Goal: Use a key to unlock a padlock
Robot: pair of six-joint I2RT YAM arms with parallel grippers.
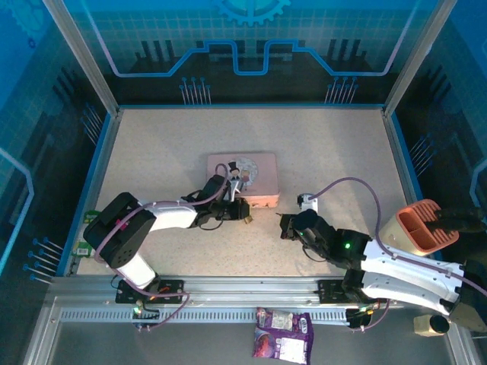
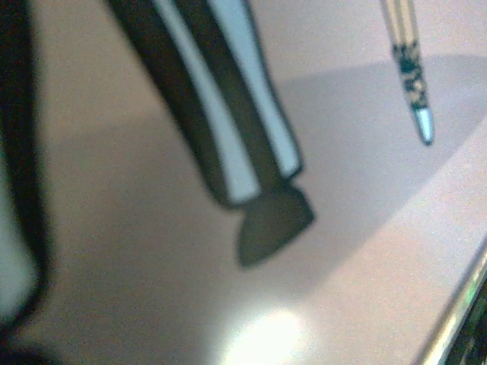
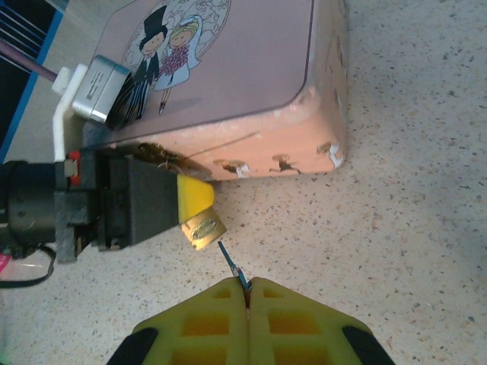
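Right gripper [image 3: 249,283] clenched, two yellow pads [image 3: 198,327] pressed flat together, pinching the key [image 3: 230,261]. Thin silvery blade poking out from between the pads, tilted, aimed toward the pink box [image 3: 251,84]. Tip just short of the padlock [image 3: 202,228], with a sliver of speckled table [image 3: 411,228] between the two.

Small brass-bodied padlock just beside the near wall of the pink box, under the box's gold clasp [image 3: 160,154]. Against the padlock's top edge, one yellow pad [image 3: 194,196] of the left gripper [image 1: 240,211], its black housing hard up against that same near wall. Shackle hidden behind pad and housing. Left jaws clenched nearly shut.

From the left wrist, heavy blur: the printed groom's dark leg [image 2: 228,129] with pale stripes, on a pinkish surface.

From above, pink box lying flat near the middle of the table, lid up, printed with a cartoon bride and groom. Left gripper reaching in at the box's near wall, padlock a small gold speck at its tip. Right gripper just off the box's near right corner, pointing back toward that wall. Key too small to make out from this height.

Orange holder [image 1: 421,226] well apart from the pink box, off to its right past the table edge. Purple packet [image 1: 283,334] well to the near side of the box, beyond the metal rail [image 1: 228,293].
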